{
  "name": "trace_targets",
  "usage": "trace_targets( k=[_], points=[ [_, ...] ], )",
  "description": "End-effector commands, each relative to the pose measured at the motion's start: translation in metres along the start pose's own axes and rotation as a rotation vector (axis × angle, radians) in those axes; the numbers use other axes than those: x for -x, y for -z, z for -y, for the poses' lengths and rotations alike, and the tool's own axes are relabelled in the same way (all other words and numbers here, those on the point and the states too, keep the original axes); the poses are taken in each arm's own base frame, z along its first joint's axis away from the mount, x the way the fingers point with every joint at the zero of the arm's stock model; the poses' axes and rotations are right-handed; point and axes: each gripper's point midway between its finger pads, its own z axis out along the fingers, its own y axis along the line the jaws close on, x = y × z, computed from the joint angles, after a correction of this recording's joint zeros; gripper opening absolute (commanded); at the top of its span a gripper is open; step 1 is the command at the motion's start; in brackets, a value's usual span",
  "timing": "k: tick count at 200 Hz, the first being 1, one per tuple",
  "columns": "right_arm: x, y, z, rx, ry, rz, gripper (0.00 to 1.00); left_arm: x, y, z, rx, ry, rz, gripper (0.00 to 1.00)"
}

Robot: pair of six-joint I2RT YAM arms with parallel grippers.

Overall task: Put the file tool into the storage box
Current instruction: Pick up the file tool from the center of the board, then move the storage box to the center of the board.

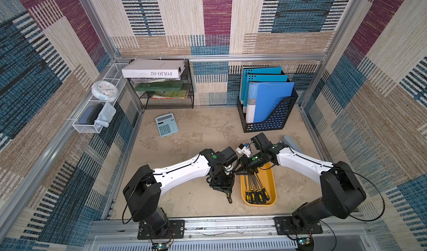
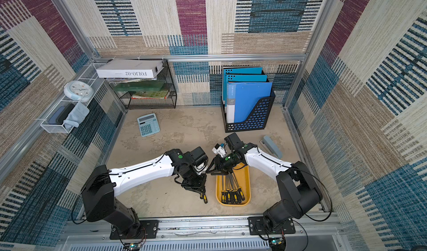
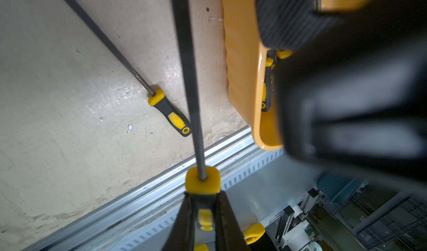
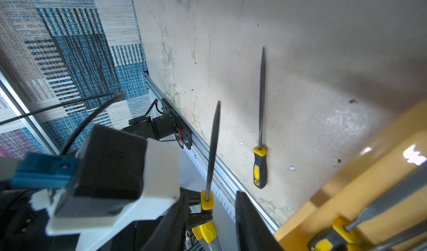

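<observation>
My left gripper (image 3: 203, 195) is shut on the black-and-yellow handle of a file tool (image 3: 202, 180), just under its yellow collar. The grey shaft rises steeply past the camera. In a top view the left gripper (image 1: 227, 192) points down just left of the storage box (image 1: 270, 182), a shallow yellow-orange tray holding several files (image 1: 255, 192). A second file (image 3: 169, 112) lies loose on the table beside the box. My right gripper (image 1: 236, 172) hovers over the box's far end. The right gripper (image 4: 212, 199) is open and holds nothing; the held file shows beyond its jaws.
A blue calculator (image 1: 166, 124) lies at the back left. A black folder holder (image 1: 268, 120) with blue folders and a wire-mesh rack (image 1: 166, 92) stand against the back wall. A grey stapler (image 1: 292, 143) lies at the right. A metal rail (image 1: 231, 224) bounds the front.
</observation>
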Motion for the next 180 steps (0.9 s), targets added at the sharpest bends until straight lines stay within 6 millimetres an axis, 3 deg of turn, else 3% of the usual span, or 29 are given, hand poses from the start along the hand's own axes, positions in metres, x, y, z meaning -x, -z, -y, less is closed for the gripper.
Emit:
trace_targets(
  k=[1,42,61,88,104,109,115,130,142,147,180],
  points=[
    [0.005,-0.006,-0.007,0.032,0.019,0.006,0.39,-0.002,0.001,0.007,-0.027,-0.034,-0.01,0.0],
    [0.01,-0.016,-0.009,0.032,0.018,0.003,0.37,-0.001,0.006,0.016,-0.072,-0.055,0.0,0.0],
    [0.012,-0.02,-0.009,0.033,0.011,-0.006,0.32,-0.001,0.007,0.021,-0.094,-0.07,0.006,0.0],
    [0.013,-0.02,-0.011,0.038,0.011,-0.005,0.18,-0.001,0.009,0.027,-0.121,-0.089,0.009,0.0],
    [0.013,-0.019,-0.014,0.044,0.015,-0.005,0.0,-0.001,0.009,0.028,-0.131,-0.095,0.009,0.0],
    [0.013,-0.018,-0.013,0.032,0.016,-0.007,0.0,-0.001,0.01,0.029,-0.132,-0.093,0.012,0.0],
    [0.011,-0.016,-0.012,0.018,0.022,-0.012,0.0,0.0,0.011,0.028,-0.132,-0.089,0.015,0.09],
    [0.004,-0.01,-0.009,-0.017,0.031,-0.031,0.0,0.002,0.015,0.028,-0.135,-0.071,0.033,0.51],
    [-0.001,0.001,0.001,-0.083,0.032,-0.034,0.0,0.004,0.021,0.025,-0.134,-0.053,0.054,0.7],
    [-0.002,0.008,0.009,-0.128,0.028,-0.031,0.0,0.005,0.025,0.024,-0.134,-0.044,0.066,0.82],
    [-0.013,0.051,0.052,-0.455,0.033,-0.064,0.0,0.013,0.04,0.007,-0.121,0.028,0.126,0.9]
  ],
)
